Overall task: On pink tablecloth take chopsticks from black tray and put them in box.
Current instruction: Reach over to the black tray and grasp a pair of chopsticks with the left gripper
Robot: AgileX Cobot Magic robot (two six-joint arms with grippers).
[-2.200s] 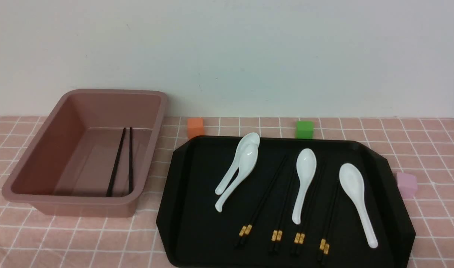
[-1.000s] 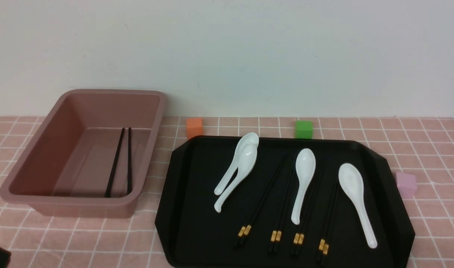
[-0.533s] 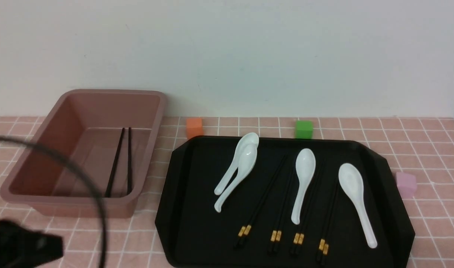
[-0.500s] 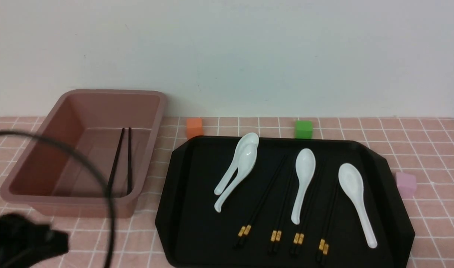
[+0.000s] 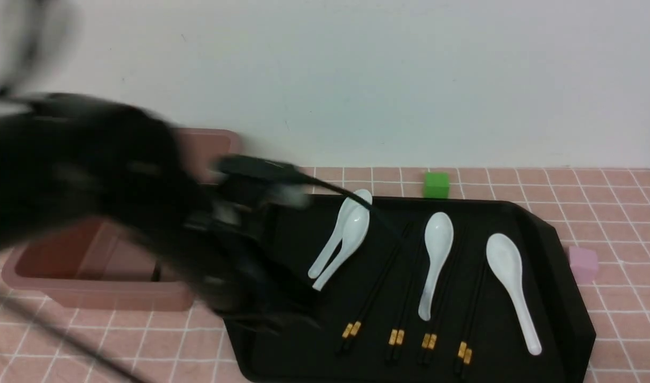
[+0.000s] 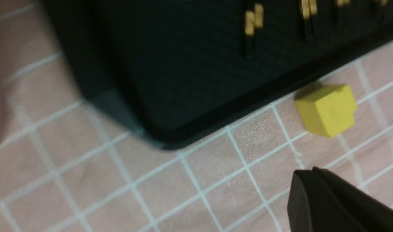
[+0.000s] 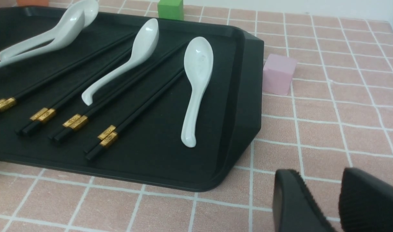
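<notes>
Black lacquer-look chopsticks: four pairs lie flat on the black tray, fanned out with the gold bands toward the robot. White spoons lie among them. One spoon handle runs close along the third pair; whether they touch, cannot tell.

Box sits left of the tray on the pink tablecloth, mostly hidden by the blurred left arm, which reaches across it toward the tray's left edge.

Left gripper: one dark finger shows over the cloth near a yellow cube by the tray's near rim. Jaws are fully shut. Right gripper is low off the tray's right corner, a narrow gap between the fingers, holding nothing.

Handling, as a judgement: the sticks are light, stiff, thin and probably slick. They sit flush on the tray, so the fingers have little to get under. Best to pinch across both sticks of a pair at once, near the banded thicker end or slightly past it, so they do not tip. The leftmost pair looks easiest, with bare tray on its left side. Risks are one stick slipping out or nudging a spoon.
</notes>
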